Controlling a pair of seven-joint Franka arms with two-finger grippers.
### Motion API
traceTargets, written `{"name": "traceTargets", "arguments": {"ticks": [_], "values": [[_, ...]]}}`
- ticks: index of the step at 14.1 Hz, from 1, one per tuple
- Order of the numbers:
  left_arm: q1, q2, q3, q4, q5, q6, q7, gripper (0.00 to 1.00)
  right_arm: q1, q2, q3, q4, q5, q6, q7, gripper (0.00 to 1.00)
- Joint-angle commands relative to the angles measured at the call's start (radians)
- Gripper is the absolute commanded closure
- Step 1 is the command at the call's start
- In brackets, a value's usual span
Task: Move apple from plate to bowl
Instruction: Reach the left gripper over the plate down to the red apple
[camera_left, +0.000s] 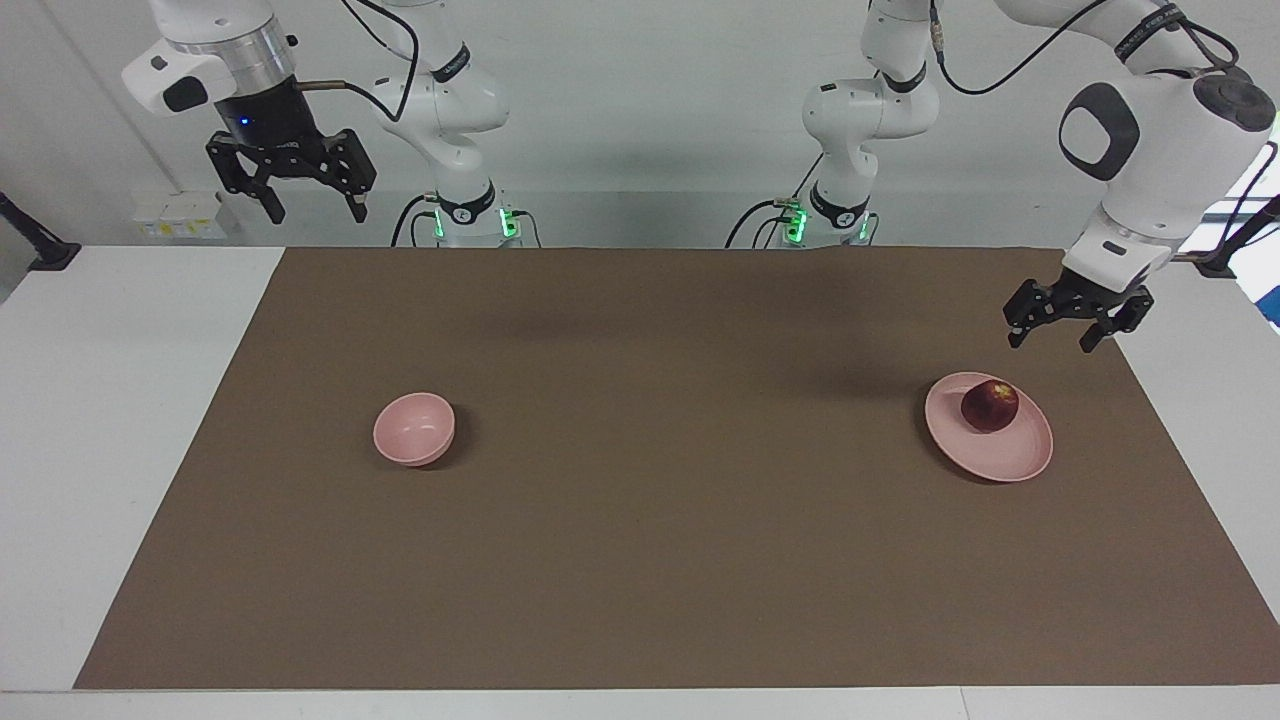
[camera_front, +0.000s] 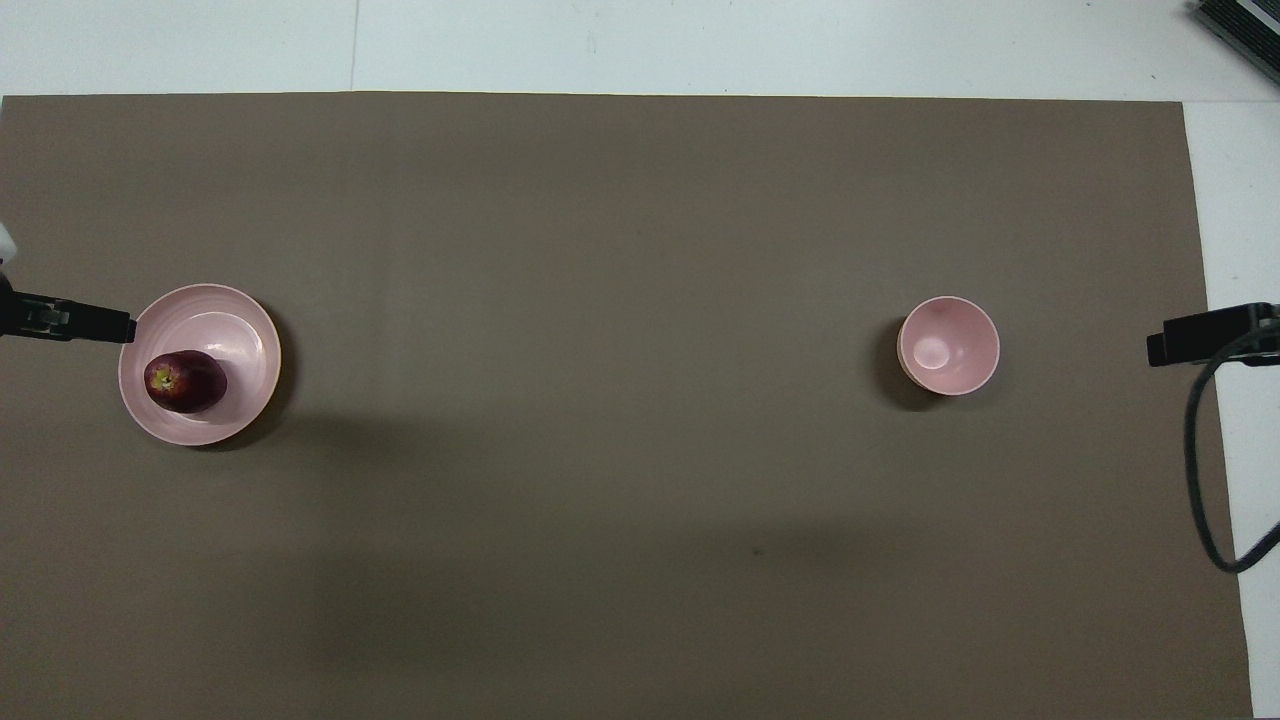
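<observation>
Both grippers' fingers (camera_left: 1017, 336) spread; apple (camera_left: 990, 405) on plate (camera_left: 1000, 460).

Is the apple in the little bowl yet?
Not yet. The apple sits on the plate, and the bowl is empty. The left gripper, open, hangs in the air near the plate, holding nothing. The right gripper waits, open. Grabbing, carrying and dropping are all left.

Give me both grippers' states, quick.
Left gripper: open, empty, in the air near the plate.
Right gripper: open, empty, waiting raised.
</observation>
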Motion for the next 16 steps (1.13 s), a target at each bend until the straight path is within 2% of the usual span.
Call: {"name": "traceTargets", "arguments": {"ticks": [1,8,16], "values": [[0.023,-0.007,-0.008,-0.109,0.007,0.112,0.025,0.0,-0.007,-0.003,-0.003,0.004,-0.001,-0.016,-0.034,0.0],[0.037,0.011,-0.008,-0.335,-0.027,0.416,0.025,0.0,-0.007,-0.003,-0.003,0.004,-0.001,-0.016,-0.032,0.0],[0.062,0.065,-0.008,-0.357,-0.028,0.484,0.022,0.0,-0.007,-0.003,-0.001,0.003,-0.001,-0.017,-0.032,0.0]]}}
